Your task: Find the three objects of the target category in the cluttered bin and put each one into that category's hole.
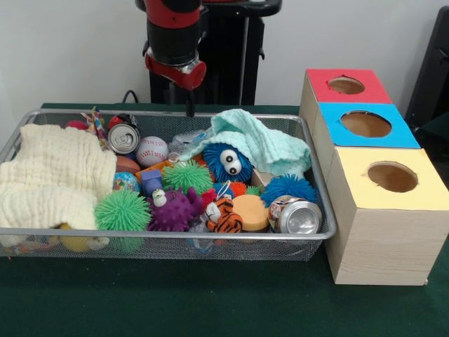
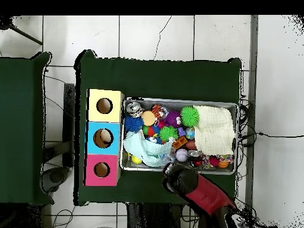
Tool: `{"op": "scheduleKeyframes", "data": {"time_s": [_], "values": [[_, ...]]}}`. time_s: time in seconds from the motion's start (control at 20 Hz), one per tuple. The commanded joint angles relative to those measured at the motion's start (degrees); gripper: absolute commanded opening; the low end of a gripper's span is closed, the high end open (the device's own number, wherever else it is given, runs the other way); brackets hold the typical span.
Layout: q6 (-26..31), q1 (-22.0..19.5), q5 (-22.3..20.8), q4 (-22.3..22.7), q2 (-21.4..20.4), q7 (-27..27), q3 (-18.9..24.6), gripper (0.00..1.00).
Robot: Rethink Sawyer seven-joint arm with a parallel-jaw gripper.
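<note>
The bin (image 1: 319,200), a shallow silver wire-mesh basket, sat on the green worktop (image 1: 210,302) with its long axis running side to side across the front view, its right short end just beside the row of three wooden boxes. Against the bin's near wall lay a green spiky ball (image 1: 123,209), a purple spiky ball (image 1: 172,210), a small tiger toy (image 1: 224,216), an orange disc (image 1: 250,210) and a drink can (image 1: 295,215) on its side with its top facing the camera; no writing on it could be read. A folded cream cloth (image 1: 52,175) filled the bin's left end. Deeper in the bin were a second green spiky ball (image 1: 188,175), a blue fuzzy toy with googly eyes (image 1: 228,163) and a blue spiky ball (image 1: 289,188), with a pale mint cloth (image 1: 263,144) draped over the fuzzy toy. Near the bin's far wall lay a baseball (image 1: 151,150) and another can (image 1: 123,138), its label unreadable. To the bin's right, the yellow-topped box (image 1: 386,210) stood nearest, then the blue-topped box (image 1: 365,126), then the red-topped box (image 1: 344,86), each with a round hole in its top. The gripper (image 1: 190,109) hung above the bin's far rim, beneath the red and black arm (image 1: 175,35); whether it was open or closed could not be told.
</note>
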Motion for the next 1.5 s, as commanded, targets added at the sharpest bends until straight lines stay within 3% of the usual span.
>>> {"op": "scheduleKeyframes", "data": {"time_s": [0.05,0.3,0.8,1.1,1.5], "values": [[9.3,3.09,5.47,-13.42,3.86,13.65,-0.42,1.0],[12.45,4.46,6.69,-16.05,4.56,14.44,-1.48,1.0],[14.35,3.3,7.05,-17.37,4.72,12.26,-1.96,1.0],[18.36,4.14,7.01,-20.73,5.24,12.98,-3.16,1.0],[19.14,5.94,7.59,-22.51,5.91,14.78,-3.86,1.0]]}}
